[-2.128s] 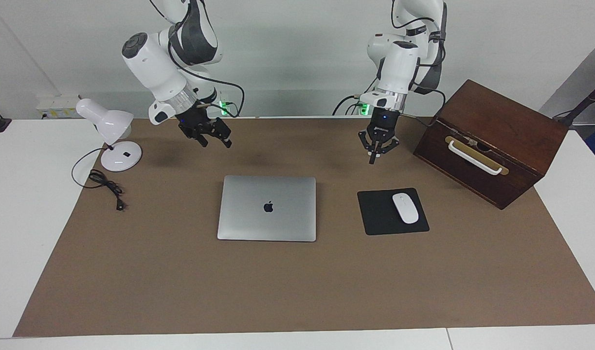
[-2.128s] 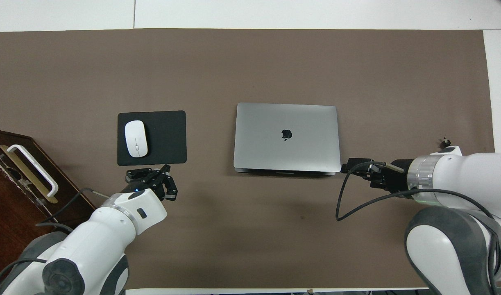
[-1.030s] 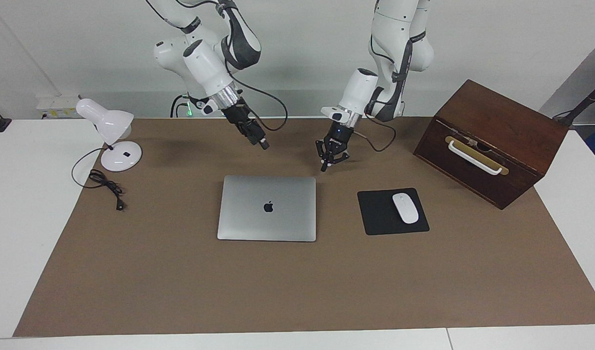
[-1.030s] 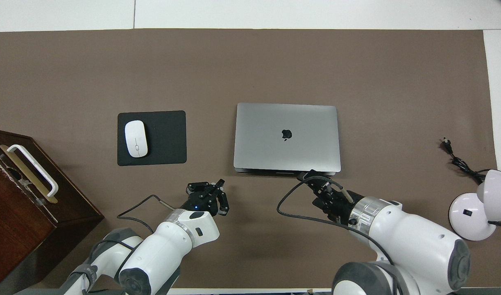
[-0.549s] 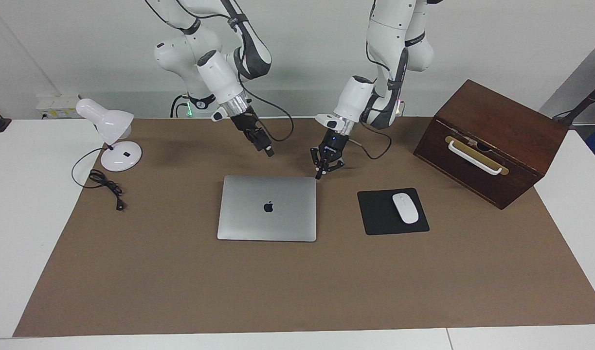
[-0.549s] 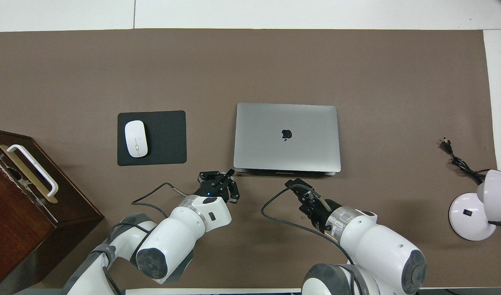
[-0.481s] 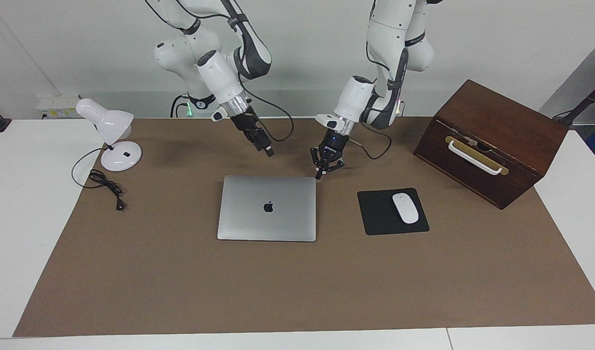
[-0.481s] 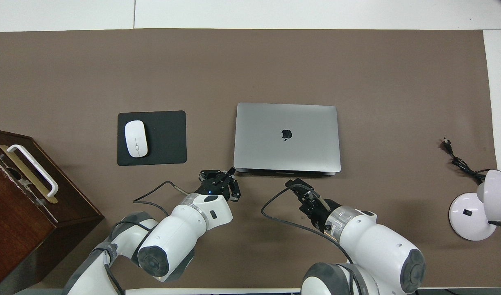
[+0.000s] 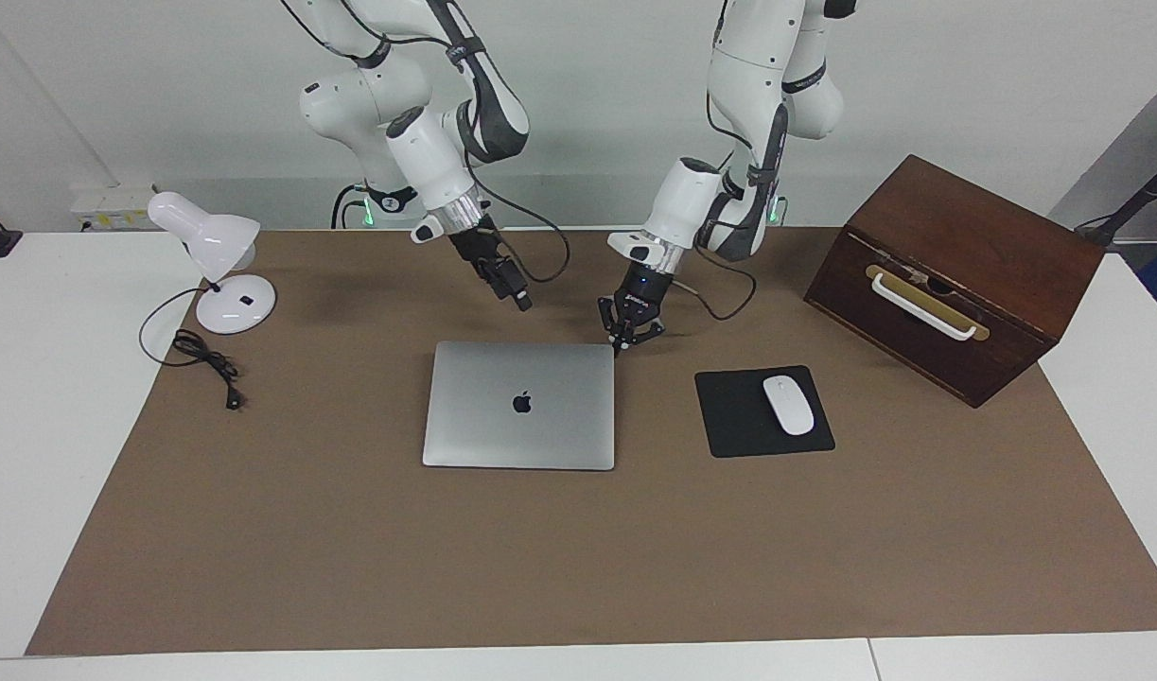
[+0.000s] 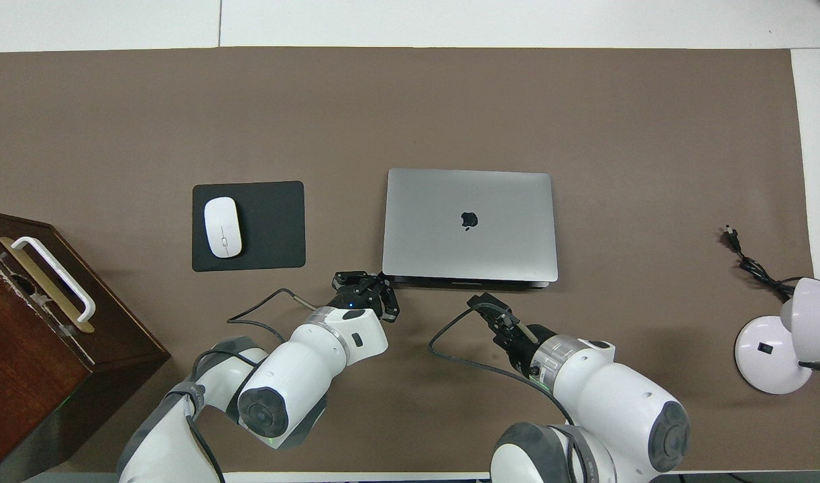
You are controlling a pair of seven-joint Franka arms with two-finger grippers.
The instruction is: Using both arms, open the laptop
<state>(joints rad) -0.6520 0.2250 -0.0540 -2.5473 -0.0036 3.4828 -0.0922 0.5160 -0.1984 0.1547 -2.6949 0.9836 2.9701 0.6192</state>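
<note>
1. Around the two pincers, the desk carries a brown mat with several things on it: a closed laptop at the middle, a black mouse pad bearing a white mouse toward the left arm's end, a wooden box past that, and a white lamp with its cord at the right arm's end.
2. Left pincer sits low at the laptop's corner nearest the robots on the mouse-pad side, its fingers closed; whether a tip touches the corner cannot be told.
3. Right pincer hangs over bare mat just beside the laptop's edge nearest the robots; I cannot tell how its fingers stand.
4. Laptop lies flat, lid down, logo up, between the two pincers' lines of reach.
5. Nothing stands between either pincer and the laptop; the mouse pad is near the left pincer, apart from it.
6. Farther from the robots than the laptop, the mat is open up to its edge.
</note>
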